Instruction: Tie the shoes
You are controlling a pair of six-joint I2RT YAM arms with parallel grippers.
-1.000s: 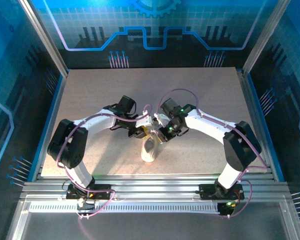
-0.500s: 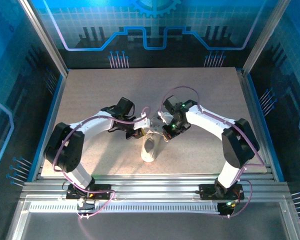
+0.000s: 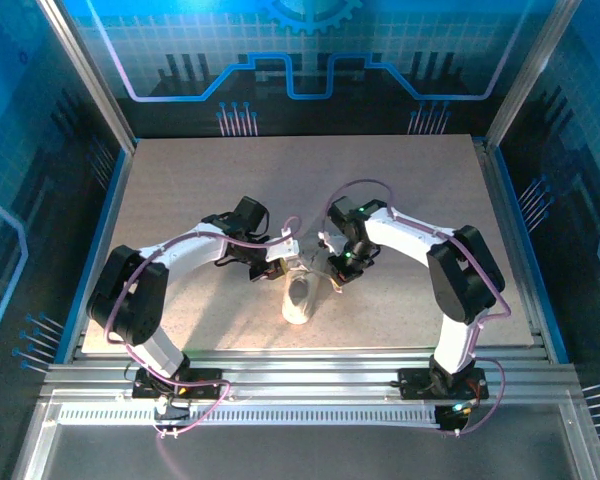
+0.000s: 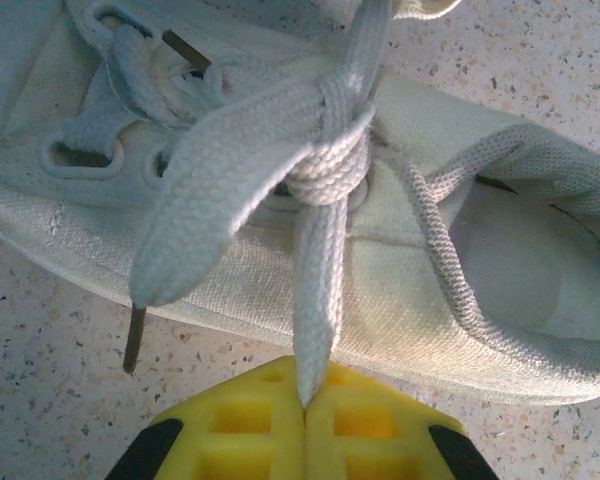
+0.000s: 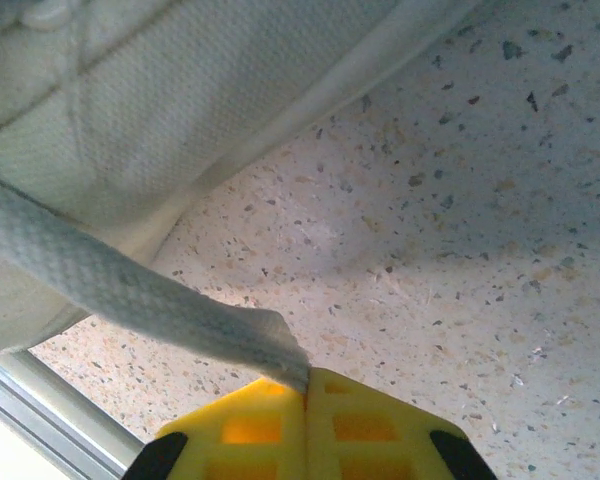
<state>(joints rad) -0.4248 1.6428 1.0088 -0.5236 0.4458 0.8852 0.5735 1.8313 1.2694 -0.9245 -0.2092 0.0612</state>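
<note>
Top view, sneaker: the white sneaker (image 3: pixel 299 297) lies on the table (image 3: pixel 400 180) at centre frame, just below where your two arms meet.
Top view, pincers: the left pincer (image 3: pixel 277 268) and the right pincer (image 3: pixel 335 280) flank the laced part, one on each side. I judge they are placed to pull in opposite directions.
Left wrist view, grip: at bottom centre, the left pincer is clenched on a flat lace strand (image 4: pixel 315 300) that runs straight up the frame to the knot (image 4: pixel 328 170). The strand looks taut, probably to cinch the knot.
Left wrist view, loop: a broad fold of lace (image 4: pixel 215 190) fans out left of the knot, ungripped.
Right wrist view, grip: at bottom centre, the right pincer is clenched on the other lace end (image 5: pixel 130 285), which stretches to the upper left past the sneaker's side.
</note>
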